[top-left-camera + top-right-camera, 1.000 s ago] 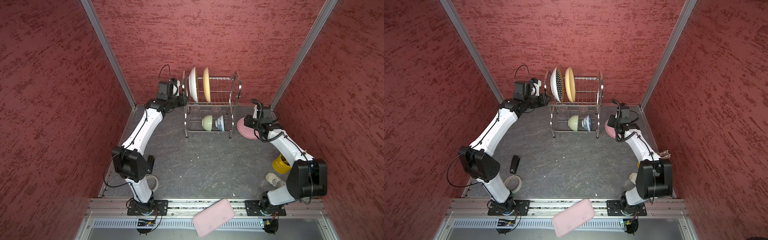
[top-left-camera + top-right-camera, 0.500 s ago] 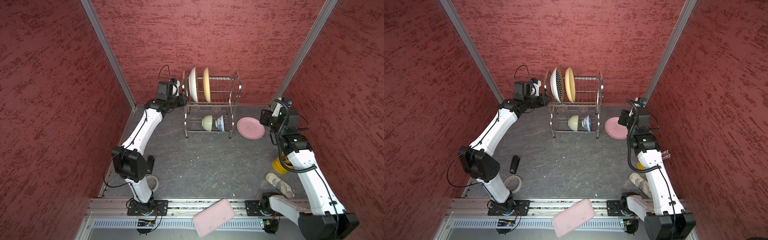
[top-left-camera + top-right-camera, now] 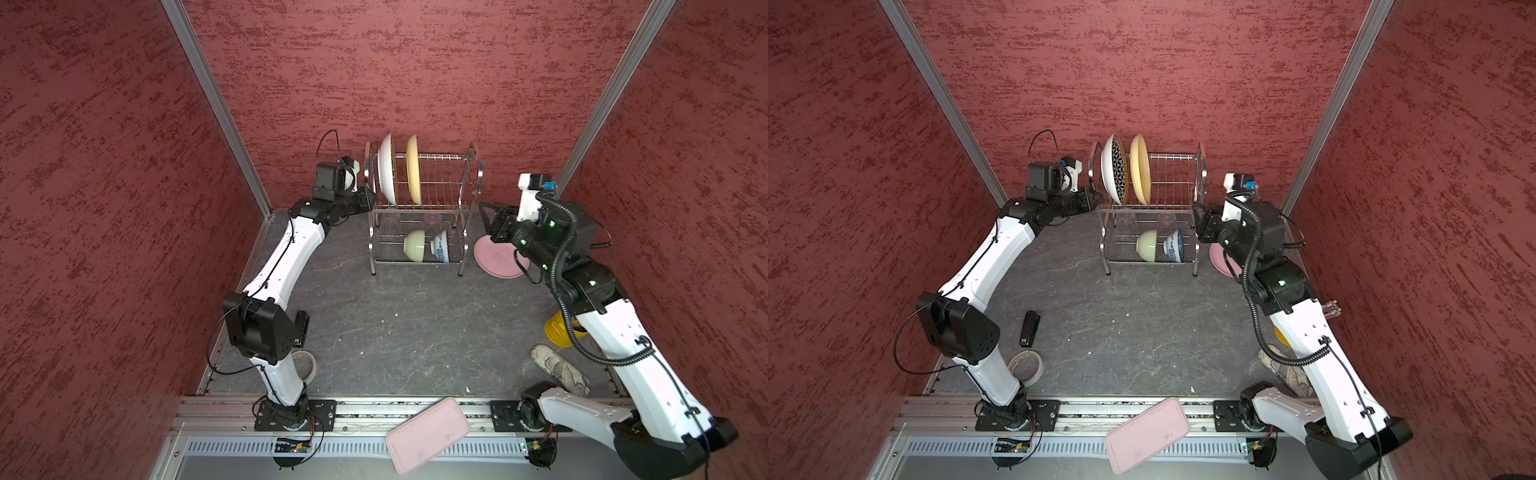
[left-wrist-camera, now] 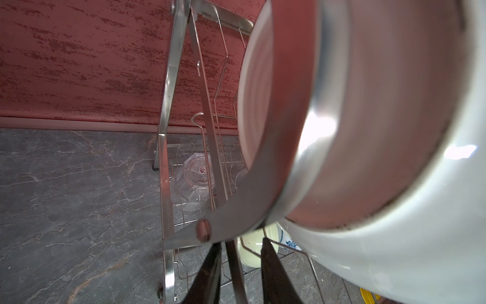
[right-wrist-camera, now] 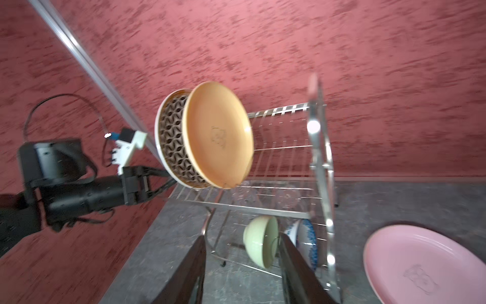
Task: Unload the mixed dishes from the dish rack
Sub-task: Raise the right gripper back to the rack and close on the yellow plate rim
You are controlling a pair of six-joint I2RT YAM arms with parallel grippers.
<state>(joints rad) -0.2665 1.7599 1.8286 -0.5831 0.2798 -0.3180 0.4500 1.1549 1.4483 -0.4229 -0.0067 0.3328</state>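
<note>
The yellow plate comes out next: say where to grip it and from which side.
Grip the yellow plate by its top rim, from above, jaws straddling the thin edge. It stands on edge in the rack, upper tier, lower rim in the wires, top rim bare. The patterned plate stands close beside it, so probably stay at the rim.

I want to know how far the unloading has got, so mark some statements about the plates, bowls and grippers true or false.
1. The pink plate lies flat on the table, right of the dish rack in a top view. True.
2. The yellow-orange plate lies on the table. False: it stands upright in the rack's upper tier, beside the geometric plate.
3. The pale green bowl and blue-floral bowl are in the lower tier. True.
4. The right gripper holds the pink plate. False: its jaws are open and empty.
5. The left gripper is by the rack's left side frame. True.
</note>
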